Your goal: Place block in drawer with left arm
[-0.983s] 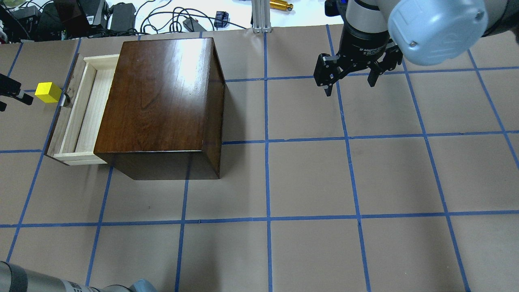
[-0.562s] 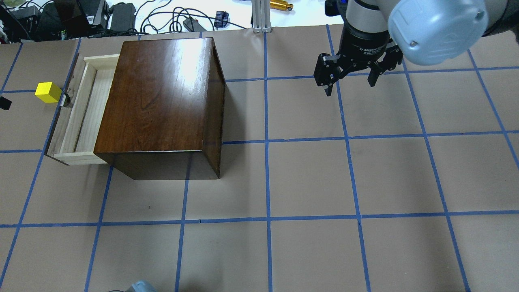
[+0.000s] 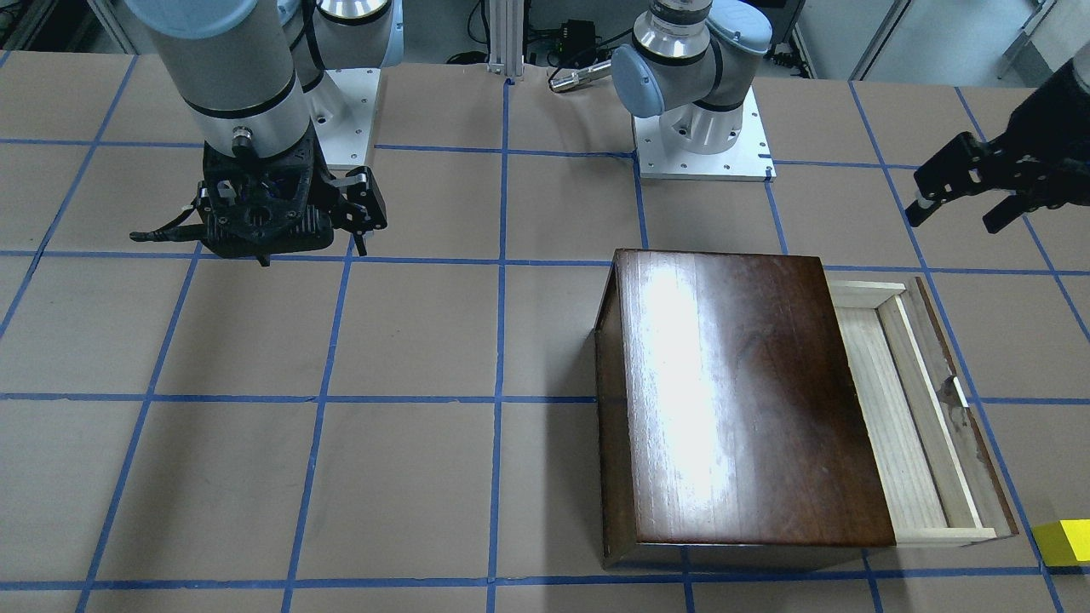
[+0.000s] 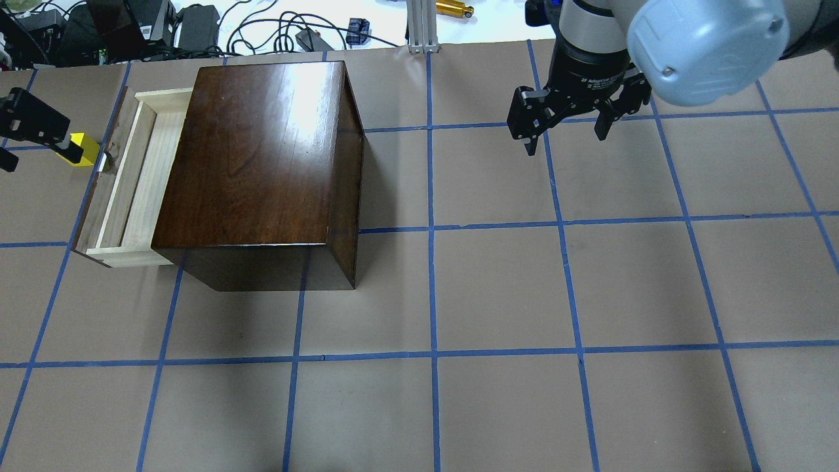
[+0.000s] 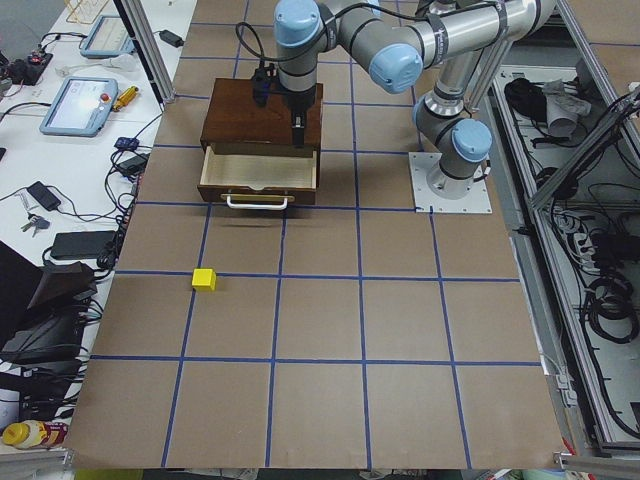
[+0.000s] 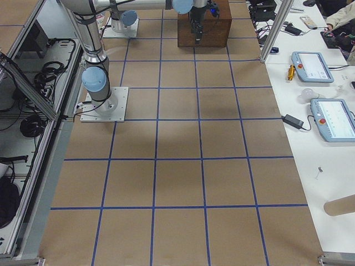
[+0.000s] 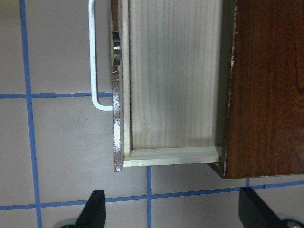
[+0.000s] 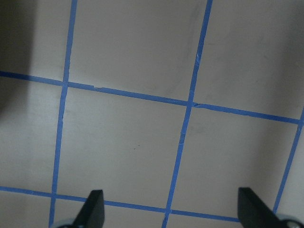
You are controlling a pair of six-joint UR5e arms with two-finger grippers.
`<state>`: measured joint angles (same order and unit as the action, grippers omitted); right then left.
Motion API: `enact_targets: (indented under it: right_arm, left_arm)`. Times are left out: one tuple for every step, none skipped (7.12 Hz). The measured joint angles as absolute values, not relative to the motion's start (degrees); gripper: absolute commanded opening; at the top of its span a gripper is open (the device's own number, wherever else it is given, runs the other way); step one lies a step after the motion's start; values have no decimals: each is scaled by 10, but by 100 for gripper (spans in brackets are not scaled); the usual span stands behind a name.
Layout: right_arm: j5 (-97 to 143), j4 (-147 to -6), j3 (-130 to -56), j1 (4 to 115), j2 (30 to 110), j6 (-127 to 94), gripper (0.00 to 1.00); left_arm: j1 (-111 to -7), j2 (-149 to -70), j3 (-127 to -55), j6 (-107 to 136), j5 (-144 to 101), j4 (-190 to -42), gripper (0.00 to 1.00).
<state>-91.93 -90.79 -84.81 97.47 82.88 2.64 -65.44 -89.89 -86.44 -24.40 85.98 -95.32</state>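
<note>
- Overhead exterior: the block (image 4: pixel 89 149) is a small bright-yellow cube with flat faces. You see it partly hidden behind a finger of the left gripper (image 3: pixel 952 218).
- Exterior left shows it whole, lying on the table (image 4: pixel 498 288) in front of the drawer (image 4: pixel 134 174), outside it and apart from the handle (image 7: pixel 92 57).
- The drawer is pulled out of the cabinet (image 4: pixel 255 157), showing pale wood inside and a dark front.
- Left gripper: jaws spread. Its wrist view looks down on a drawer corner.
- Right gripper (image 4: pixel 565 143): jaws spread, over the table and well apart from the cabinet.
</note>
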Motion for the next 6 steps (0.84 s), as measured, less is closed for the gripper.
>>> enact_targets:
  right_arm:
    - [-919,-908,-848,975,829,26,100]
    - [-919,-908,-848,975,829,27,100]
    - [-919,-908,-848,975,829,27,100]
    - [-919,-908,-848,975,829,27,100]
    - [-919,-908,-848,975,829,27,100]
    - [-919,-908,-848,975,829,27,100]
  left_arm:
    - [-704,-900,-864,-197,870,-941,100]
    - [-753,-902,-863,-143,874,-927,100]
    - [-800,-905,-863,-95,884,-913,100]
    - [-835,-909,-864,-65,899,-902,100]
    - [-859,-913,-864,-48,909,-893,100]
    - [-871,-916,-864,-42,912,-888,100]
